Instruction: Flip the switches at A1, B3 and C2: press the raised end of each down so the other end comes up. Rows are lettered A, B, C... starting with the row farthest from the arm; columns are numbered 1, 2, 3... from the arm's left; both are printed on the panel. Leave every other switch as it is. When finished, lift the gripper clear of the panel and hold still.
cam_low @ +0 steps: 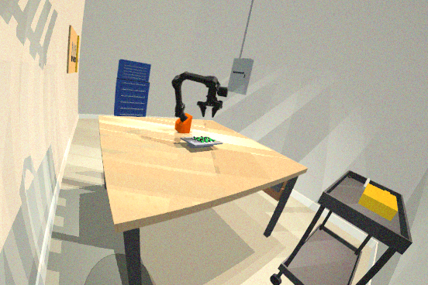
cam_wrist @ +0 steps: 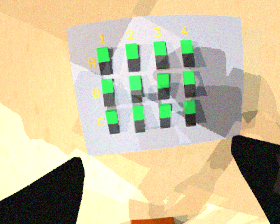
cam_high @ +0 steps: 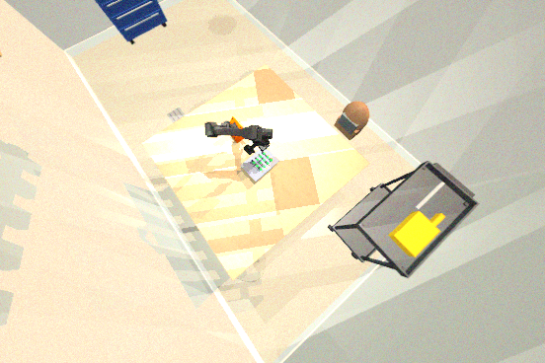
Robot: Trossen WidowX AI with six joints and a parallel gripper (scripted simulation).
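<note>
Above the switch panel (cam_low: 201, 141), well clear of it, the gripper (cam_low: 209, 109) is held with fingers spread wide and nothing between them. No contact with any switch is seen in the exterior view.

The panel is seen lying flat on the wooden table (cam_low: 160, 178), just beside the orange arm base (cam_low: 183, 124) on the side away from the blue cabinet (cam_low: 132, 88). In the wrist view the whole grid is framed: three rows lettered A to C, four columns, twelve rocker switches, each shown as a green half and a dark half.

All twelve are seen with the green half on the same side, toward row A's edge of the panel. No switch stands out as different from its neighbours. Which end is raised cannot be told for certain from these angles, but the uniform pattern suggests nothing has been flipped.

Targets located relative to the panel's printed labels:
- A1 switch (cam_wrist: 104, 60): far-row corner, first column.
- B3 switch (cam_wrist: 163, 88): middle row, third column.
- C2 switch (cam_wrist: 139, 119): near row, second column.

Judgement: progress is taken as zero of three. All three presses are left, then the lift clear and hold. The start pose is judged good, with the panel roughly centred under the tool and part of it covered by the arm's shadow.
</note>
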